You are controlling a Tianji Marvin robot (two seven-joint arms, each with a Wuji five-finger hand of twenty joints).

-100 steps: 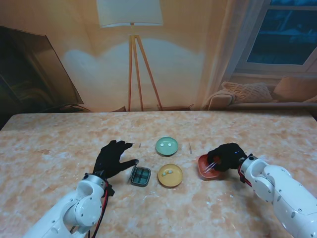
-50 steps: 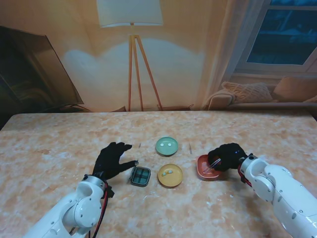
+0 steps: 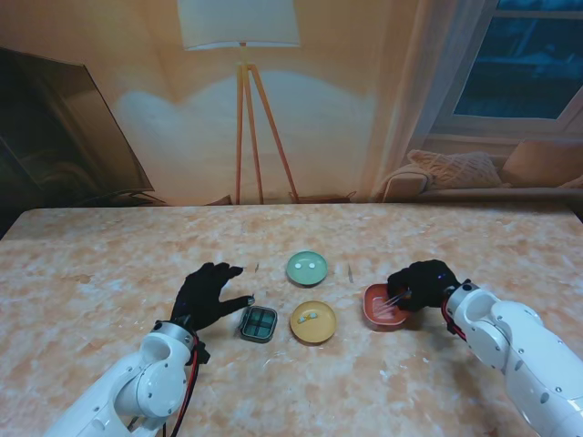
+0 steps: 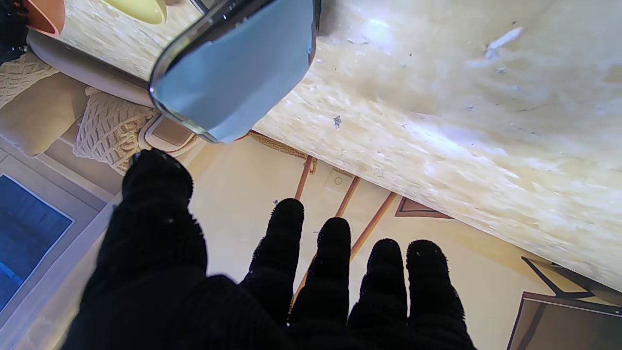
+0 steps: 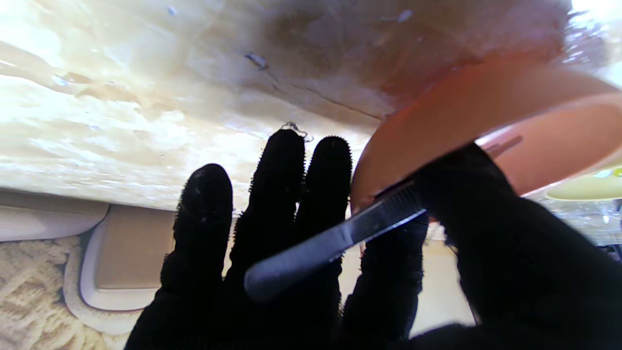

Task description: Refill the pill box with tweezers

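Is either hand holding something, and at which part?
The right hand holds the tweezers near mid-length, back end free. The left hand holds nothing.

The left arm (image 3: 137, 387) rises from the near left corner, white-shelled, elbow bent, forearm angled away from me and toward the centre. Its left hand (image 3: 208, 293), in a black glove, lies palm down and low, fingers (image 4: 335, 262) spread and straight, thumb (image 4: 155, 194) stretched out sideways to the right; it holds nothing.

The right arm (image 3: 524, 355) comes in from the near right corner, forearm pointing leftward and away from me. The gloved right hand (image 3: 421, 284) is curled, thumb (image 5: 466, 194) pressed against the index finger, pinching the tweezers (image 5: 335, 240); the other three fingers (image 5: 277, 194) extend loosely beyond the grip, close together.
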